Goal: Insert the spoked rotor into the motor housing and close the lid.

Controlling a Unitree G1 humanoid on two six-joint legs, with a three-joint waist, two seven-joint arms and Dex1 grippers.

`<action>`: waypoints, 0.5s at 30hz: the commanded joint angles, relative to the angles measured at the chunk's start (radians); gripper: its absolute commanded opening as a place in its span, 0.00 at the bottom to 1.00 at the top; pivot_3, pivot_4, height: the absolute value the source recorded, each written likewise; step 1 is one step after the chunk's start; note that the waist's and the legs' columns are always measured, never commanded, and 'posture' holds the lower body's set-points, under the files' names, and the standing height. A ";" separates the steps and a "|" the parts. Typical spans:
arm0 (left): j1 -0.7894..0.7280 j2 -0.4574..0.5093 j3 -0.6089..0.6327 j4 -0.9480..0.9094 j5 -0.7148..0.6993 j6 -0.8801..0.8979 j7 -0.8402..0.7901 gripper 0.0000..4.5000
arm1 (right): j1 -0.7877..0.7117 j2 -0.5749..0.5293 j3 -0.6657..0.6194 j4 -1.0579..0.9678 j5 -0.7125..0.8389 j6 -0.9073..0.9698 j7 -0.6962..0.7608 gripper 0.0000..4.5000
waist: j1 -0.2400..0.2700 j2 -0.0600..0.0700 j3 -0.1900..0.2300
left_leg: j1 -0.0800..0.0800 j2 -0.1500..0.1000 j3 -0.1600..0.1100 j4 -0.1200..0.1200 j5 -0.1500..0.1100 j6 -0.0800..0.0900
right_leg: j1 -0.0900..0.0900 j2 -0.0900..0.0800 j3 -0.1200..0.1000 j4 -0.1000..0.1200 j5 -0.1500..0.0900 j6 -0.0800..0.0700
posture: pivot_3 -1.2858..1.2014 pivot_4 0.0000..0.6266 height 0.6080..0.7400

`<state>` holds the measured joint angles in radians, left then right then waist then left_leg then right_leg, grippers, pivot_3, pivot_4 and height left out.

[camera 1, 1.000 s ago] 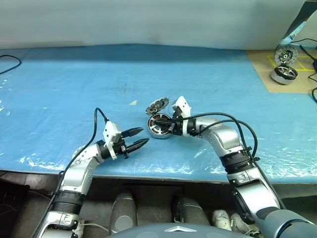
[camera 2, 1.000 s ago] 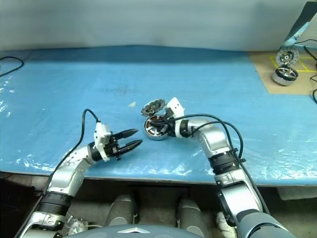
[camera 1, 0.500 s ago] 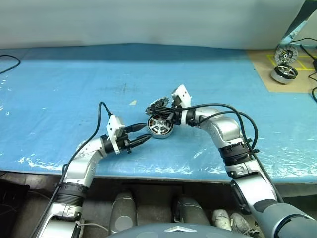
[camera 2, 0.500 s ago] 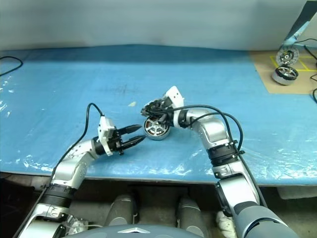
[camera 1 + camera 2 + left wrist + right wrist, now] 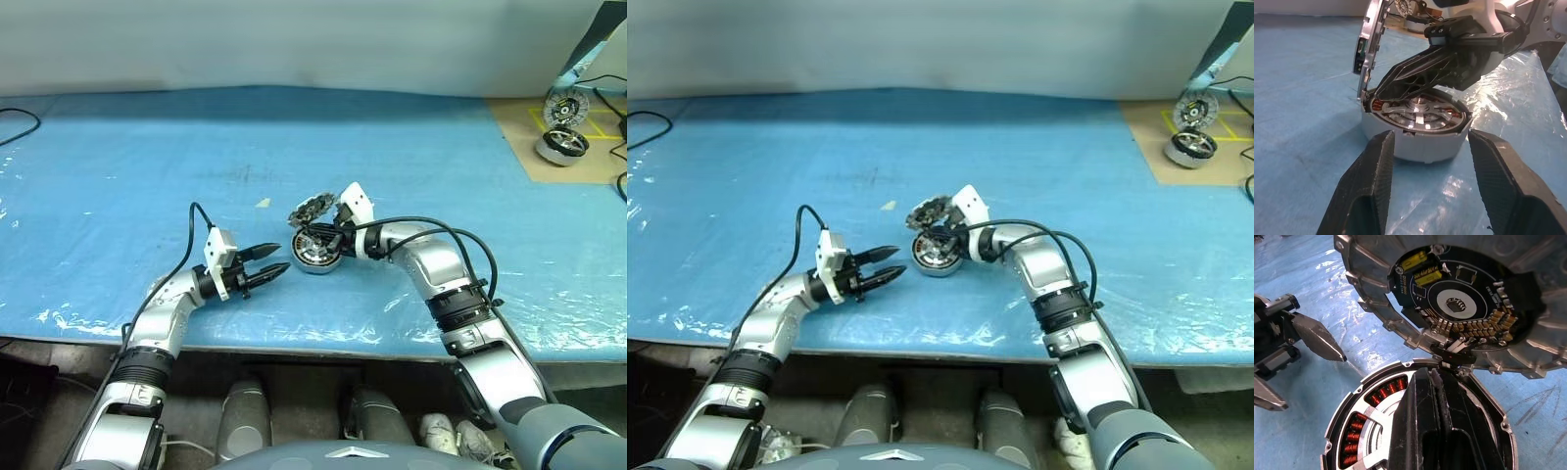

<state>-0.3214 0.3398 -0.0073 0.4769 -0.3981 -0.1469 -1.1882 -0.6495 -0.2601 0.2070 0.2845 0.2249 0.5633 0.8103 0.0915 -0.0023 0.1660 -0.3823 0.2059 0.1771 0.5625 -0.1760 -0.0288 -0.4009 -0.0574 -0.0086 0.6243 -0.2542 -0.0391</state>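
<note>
1. Right end effector [image 5: 315,238] – my two black fingers are pressed together, reaching over the motor housing [image 5: 315,252] and lying across its open top.
2. Left end effector [image 5: 275,260] points at the housing from just beside it, apart from it, fingers spread with nothing between them.
3. Motor housing: a round shallow silver cup sitting flat on the blue desk [image 5: 118,176], near the middle of its front half. Its outer wall is plain pale metal.
4. Inside the cup – a ring of copper-orange windings [image 5: 1354,428] around the edge, and pale silvery spokes [image 5: 1420,116] running to a centre hub; I take these for the spoked rotor [image 5: 1418,115], seated in the housing. My shut right fingers hide much of it.
5. Lid [image 5: 313,209]: standing up nearly on edge from the housing's far rim, joined to it there, still open. Its rim is ribbed and toothed silver-grey metal; the inner face carries a dark round circuit board [image 5: 1459,301] with yellow components and a row of small tan parts.
</note>
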 commanded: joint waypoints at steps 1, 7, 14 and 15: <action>-0.017 -0.015 0.037 0.154 0.015 -0.135 -0.039 0.56 | 0.011 -0.011 0.015 -0.014 -0.014 -0.014 0.018 0.01 | 0.001 0.000 0.000 | 0.000 0.000 0.000 0.000 0.000 0.000 | 0.000 0.000 0.000 0.000 0.000 0.000 | 0.52 0.24 1.00; -0.062 -0.062 0.057 0.414 0.058 -0.317 -0.070 0.56 | 0.033 -0.016 0.038 -0.004 -0.039 -0.045 0.035 0.01 | 0.004 0.003 -0.002 | 0.010 -0.001 0.000 -0.001 0.000 0.000 | 0.011 -0.002 -0.001 -0.001 -0.002 -0.004 | 0.52 0.24 1.00; -0.125 -0.072 0.092 0.597 0.082 -0.414 -0.072 0.56 | 0.034 -0.005 -0.057 -0.137 0.093 0.020 0.082 0.01 | 0.007 0.009 -0.005 | 0.021 -0.001 -0.002 -0.005 -0.001 0.001 | 0.017 -0.004 0.001 0.000 -0.003 -0.001 | 0.52 0.24 1.00; -0.135 -0.067 0.103 0.626 0.082 -0.420 -0.070 0.56 | 0.034 -0.012 -0.071 -0.161 0.113 0.034 0.088 0.01 | 0.007 0.009 -0.005 | 0.021 -0.001 -0.002 -0.006 -0.001 0.001 | 0.017 -0.004 0.001 0.000 -0.004 0.000 | 0.52 0.24 1.00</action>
<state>-0.4782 0.2620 0.0794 1.0101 -0.3405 -0.5716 -1.2746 -0.6031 -0.2672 0.1723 0.1876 0.2911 0.5861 0.8836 0.0988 0.0069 0.1610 -0.3597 0.2048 0.1752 0.5555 -0.1766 -0.0280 -0.3834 -0.0617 -0.0072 0.6238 -0.2589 -0.0377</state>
